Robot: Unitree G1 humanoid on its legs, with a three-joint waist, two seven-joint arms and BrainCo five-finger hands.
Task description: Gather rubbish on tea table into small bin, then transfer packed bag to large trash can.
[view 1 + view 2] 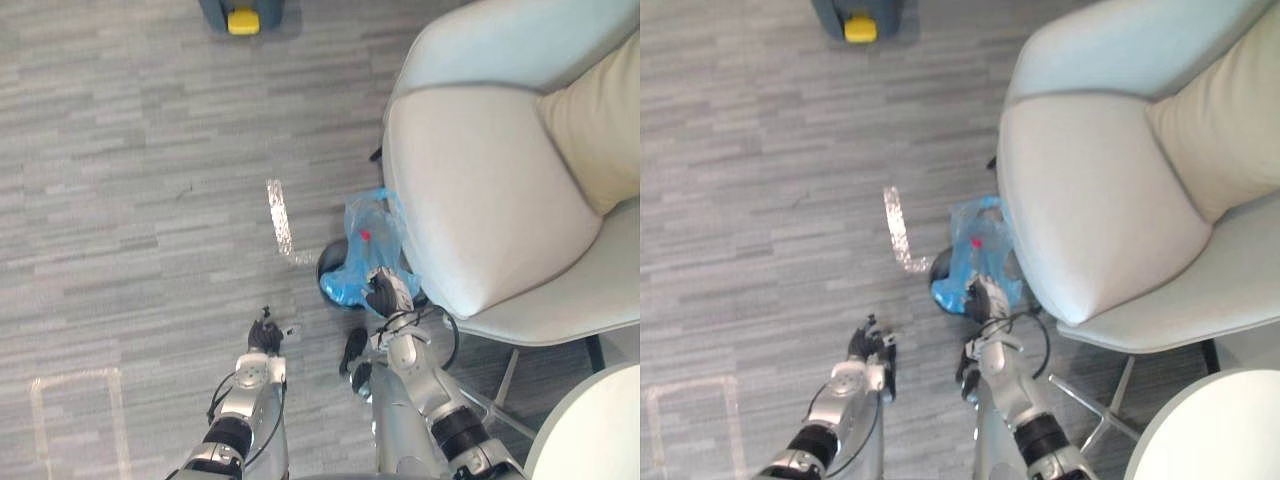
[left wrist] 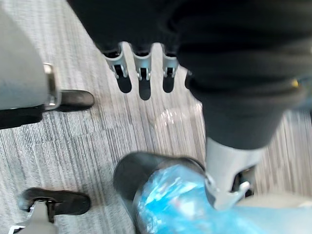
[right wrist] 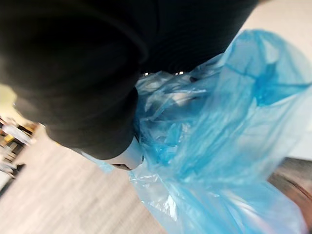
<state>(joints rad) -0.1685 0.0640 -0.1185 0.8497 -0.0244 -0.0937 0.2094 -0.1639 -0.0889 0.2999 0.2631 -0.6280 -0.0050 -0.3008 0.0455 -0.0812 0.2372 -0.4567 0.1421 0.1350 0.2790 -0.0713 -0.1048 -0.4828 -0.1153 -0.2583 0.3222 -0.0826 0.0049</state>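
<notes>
**Blue bag by the right hand**

The blue bag (image 1: 366, 238) is seen in the small dark bin (image 1: 326, 265) on the floor, just beside the white chair (image 1: 480, 200). The right hand (image 1: 384, 294) is gripping the bag. Its fingers are closed on the plastic. The left hand (image 1: 265, 335) is held over the floor to the left, fingers straight.

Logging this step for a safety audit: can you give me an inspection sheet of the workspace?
Surface: grey plank-pattern floor with tape marks.
Job's things: blue bag sits in the small bin beside the armchair; large trash can stands far ahead.
Clutter: nothing seen.
Hands: left hand open, over the floor; right hand at the blue bag.
Cables: black ones along both robot arms.
Surroundings: pale armchair with a beige cushion; white round table.
</notes>
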